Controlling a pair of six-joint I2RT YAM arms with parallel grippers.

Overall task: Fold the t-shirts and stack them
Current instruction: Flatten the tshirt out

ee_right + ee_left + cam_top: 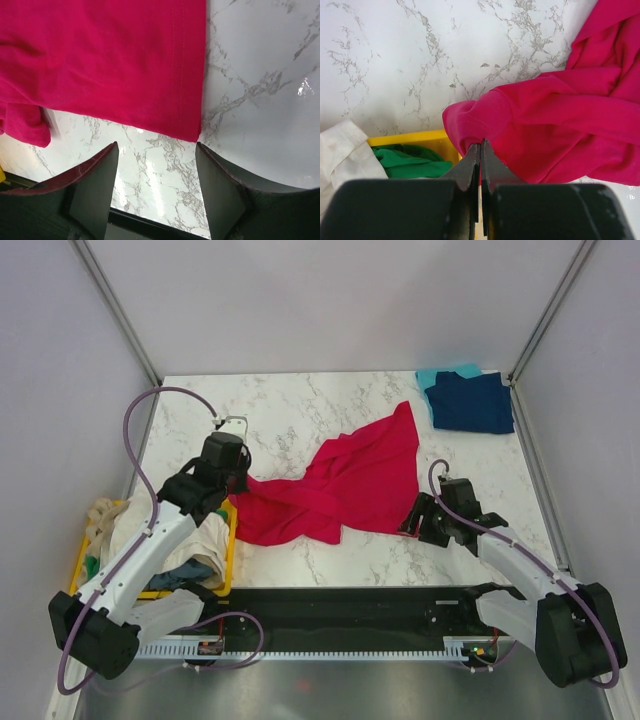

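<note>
A crimson red t-shirt lies crumpled across the middle of the marble table. My left gripper is shut on a fold at its left end; in the left wrist view the gripper pinches the red cloth between closed fingers. My right gripper is open, just near of the shirt's right hem corner; the gripper is empty in the right wrist view. A folded navy blue t-shirt lies on a teal one at the far right corner.
A yellow plastic bin at the left front holds cream, green and blue shirts. A black rail runs along the table's near edge. Grey walls enclose the table.
</note>
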